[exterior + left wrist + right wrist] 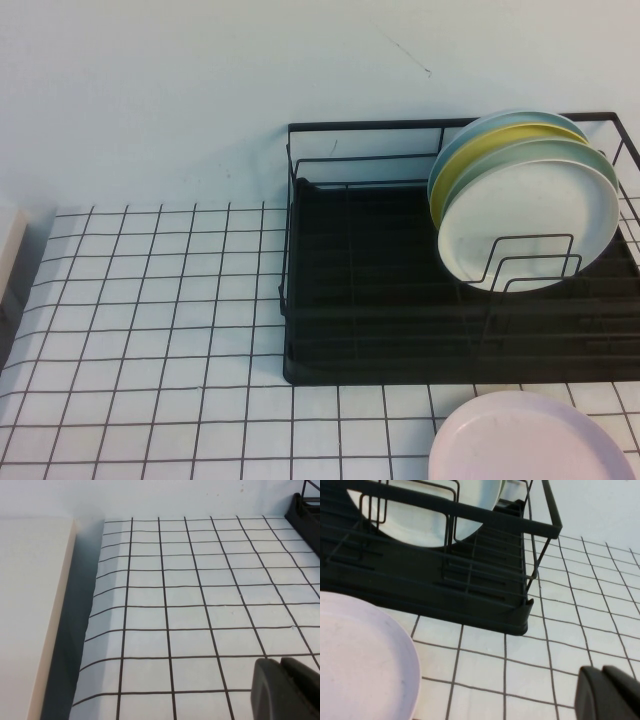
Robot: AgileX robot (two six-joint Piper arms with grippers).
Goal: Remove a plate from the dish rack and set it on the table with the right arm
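The plate is laid flat on the desk, just in front of the dish rack. The right pincer is seen closed beside the plate, apart from it. The left pincer is held closed over bare desk, well apart.

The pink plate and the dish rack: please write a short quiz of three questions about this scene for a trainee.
1. True or false: the pink plate lies on the table, outside the dish rack.
2. How many plates stand in the dish rack?
3. Which is nearer the pink plate? A: left pincer. B: right pincer.

Key:
1. True.
2. Four.
3. B. It hangs over the table by the rack's corner, while the left pincer hangs over the table away from the rack.
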